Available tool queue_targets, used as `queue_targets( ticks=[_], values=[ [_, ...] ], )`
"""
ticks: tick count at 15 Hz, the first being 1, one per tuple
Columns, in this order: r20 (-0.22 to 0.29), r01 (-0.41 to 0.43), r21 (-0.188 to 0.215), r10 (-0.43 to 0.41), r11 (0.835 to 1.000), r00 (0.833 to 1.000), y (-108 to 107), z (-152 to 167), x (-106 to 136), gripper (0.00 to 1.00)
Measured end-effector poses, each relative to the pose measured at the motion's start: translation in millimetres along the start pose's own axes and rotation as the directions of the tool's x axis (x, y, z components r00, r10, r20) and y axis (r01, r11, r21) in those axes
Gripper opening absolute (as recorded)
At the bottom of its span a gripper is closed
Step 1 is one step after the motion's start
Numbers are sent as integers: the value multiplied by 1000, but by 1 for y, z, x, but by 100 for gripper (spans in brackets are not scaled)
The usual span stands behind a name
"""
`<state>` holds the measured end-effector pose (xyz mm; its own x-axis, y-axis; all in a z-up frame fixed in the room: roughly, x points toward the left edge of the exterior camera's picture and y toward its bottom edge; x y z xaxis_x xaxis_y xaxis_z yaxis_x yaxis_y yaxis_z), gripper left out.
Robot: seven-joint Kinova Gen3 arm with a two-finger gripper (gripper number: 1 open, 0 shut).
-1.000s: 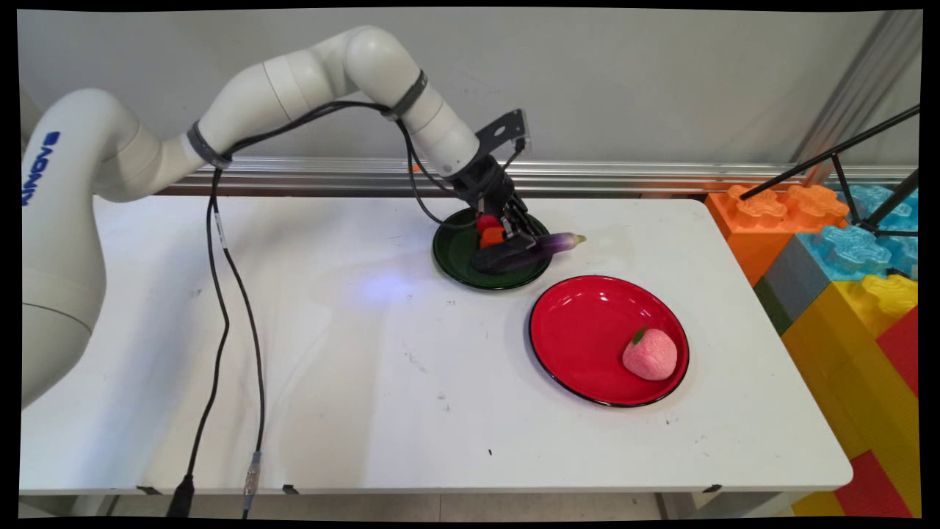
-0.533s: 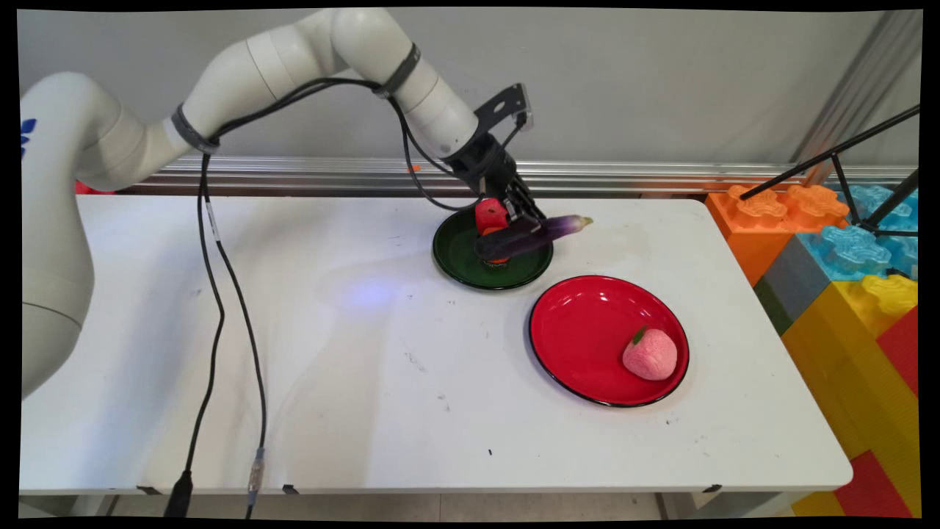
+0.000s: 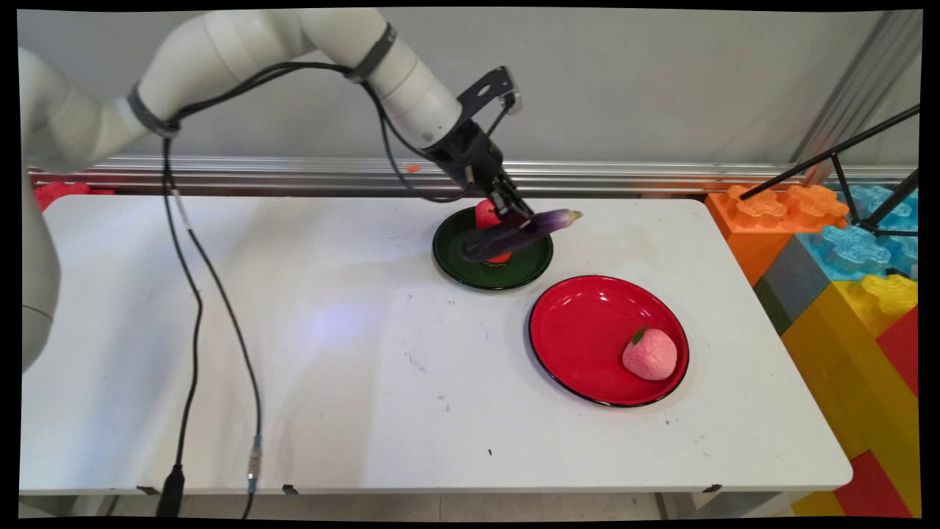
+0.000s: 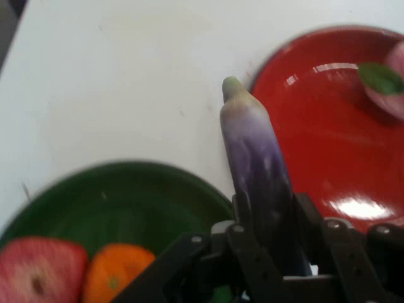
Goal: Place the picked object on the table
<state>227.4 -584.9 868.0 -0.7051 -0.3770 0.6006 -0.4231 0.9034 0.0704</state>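
A long purple toy eggplant (image 3: 523,231) is gripped off-centre by the black claw (image 3: 518,218) above the round green plate (image 3: 457,258); it could perhaps pivot loose.

Plain grey wall (image 3: 661,81) at the back with a metal rail (image 3: 294,173) along its base, white scuffed table (image 3: 367,382) in front, big colourful toy blocks (image 3: 852,279) stacked right, black tripod legs (image 3: 837,158) above them.
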Motion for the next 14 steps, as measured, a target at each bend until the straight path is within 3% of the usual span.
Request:
queue_targets(
  ticks=[5,8,14],
  values=[
    [63,-6,-7,7,1000,998,28,-12,-31,0],
    [116,-8,-6,8,1000,993,47,-13,-62,0],
    [163,-4,9,3,1000,987,63,1,-102,0]
  ],
)
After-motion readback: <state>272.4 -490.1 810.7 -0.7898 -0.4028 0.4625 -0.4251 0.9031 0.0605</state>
